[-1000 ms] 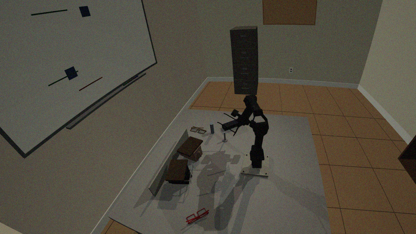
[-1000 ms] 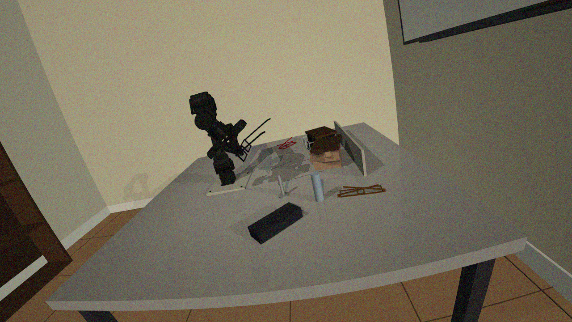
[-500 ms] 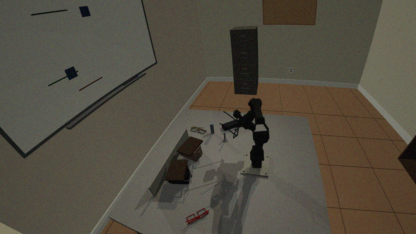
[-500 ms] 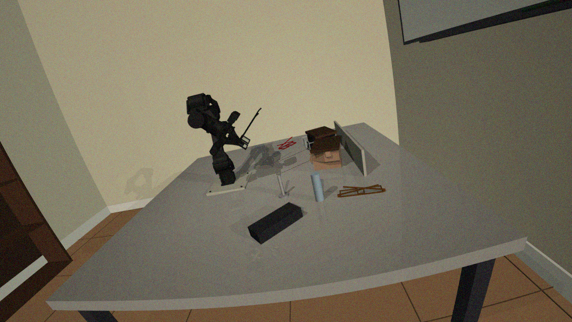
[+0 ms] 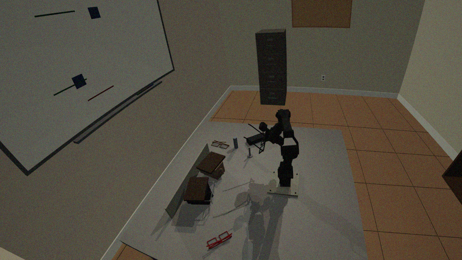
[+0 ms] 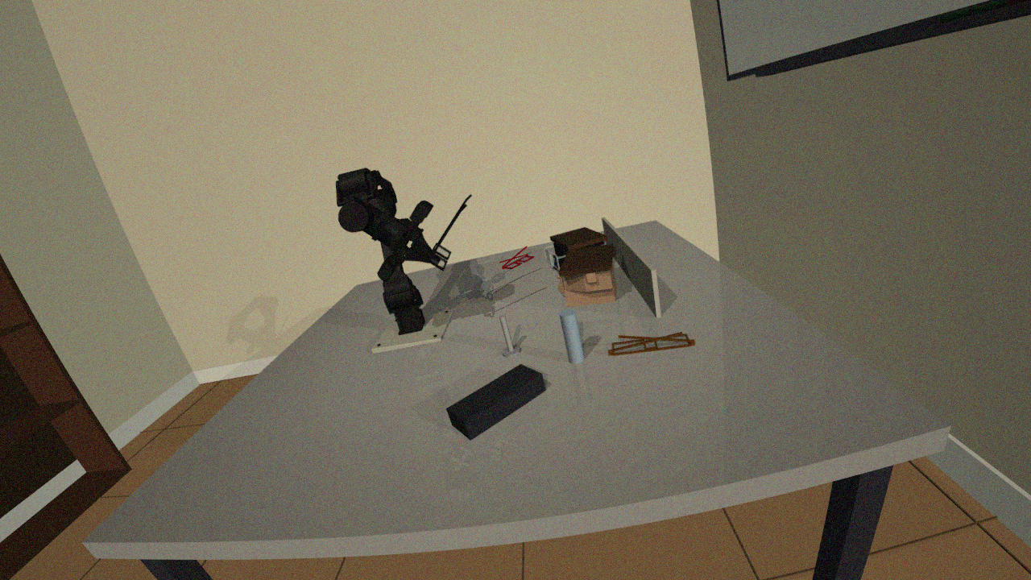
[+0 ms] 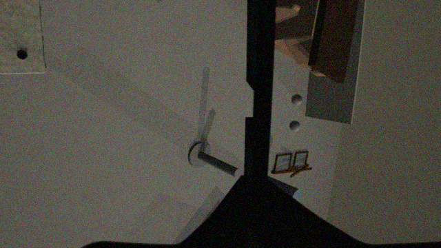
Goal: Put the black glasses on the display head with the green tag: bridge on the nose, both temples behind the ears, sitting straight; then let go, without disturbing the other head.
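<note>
My gripper (image 5: 265, 138) (image 6: 434, 259) (image 7: 251, 184) is shut on the black glasses (image 5: 256, 129) (image 6: 453, 223) at their front. It holds them high above the table, tilted, temples open and pointing up and away from the arm. One display head (image 5: 211, 163) (image 6: 587, 284) has a brown top and a bare light face. The other head (image 5: 197, 189) (image 6: 573, 239) has a brown top and grey-white glasses (image 6: 553, 258) on its face. Both heads are well away from the held glasses. I cannot make out the green tag in any view.
An upright panel (image 5: 187, 181) (image 6: 638, 267) stands behind the heads. A thin post on a round base (image 5: 249, 152) (image 6: 507, 333) (image 7: 217, 163), a blue cylinder (image 5: 235, 143) (image 6: 571, 337), a dark block (image 5: 255, 139) (image 6: 497, 403), folded brown glasses (image 6: 652, 345) and red glasses (image 5: 219, 241) are on the table.
</note>
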Motion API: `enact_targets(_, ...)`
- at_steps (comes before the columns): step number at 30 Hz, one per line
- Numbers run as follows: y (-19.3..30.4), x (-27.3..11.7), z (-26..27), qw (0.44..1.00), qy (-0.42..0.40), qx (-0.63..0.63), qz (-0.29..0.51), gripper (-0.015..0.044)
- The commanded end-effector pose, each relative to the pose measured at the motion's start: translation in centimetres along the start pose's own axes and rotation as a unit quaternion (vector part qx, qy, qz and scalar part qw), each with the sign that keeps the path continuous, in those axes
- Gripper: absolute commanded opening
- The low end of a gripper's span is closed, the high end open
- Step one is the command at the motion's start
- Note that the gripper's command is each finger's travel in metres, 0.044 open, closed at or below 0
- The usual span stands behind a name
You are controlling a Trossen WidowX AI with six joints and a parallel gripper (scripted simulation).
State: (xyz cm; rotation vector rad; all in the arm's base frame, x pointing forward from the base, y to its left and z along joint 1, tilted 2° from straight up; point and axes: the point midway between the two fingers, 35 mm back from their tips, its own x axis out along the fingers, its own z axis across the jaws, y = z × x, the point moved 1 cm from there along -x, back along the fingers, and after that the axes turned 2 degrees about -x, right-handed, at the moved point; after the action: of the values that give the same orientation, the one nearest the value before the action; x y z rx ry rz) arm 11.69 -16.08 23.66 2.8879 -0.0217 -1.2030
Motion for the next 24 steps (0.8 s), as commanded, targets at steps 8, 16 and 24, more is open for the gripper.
enact_targets(8, 0.1, 0.0, 0.0, 1.0, -0.002, 0.003, 0.0, 0.0)
enact_targets(16, -0.7, 1.4, -0.3, 0.999, -0.033, 0.028, -0.032, 0.0)
enact_targets(24, -1.7, 3.0, -0.8, 0.993, -0.077, 0.056, -0.064, 0.0)
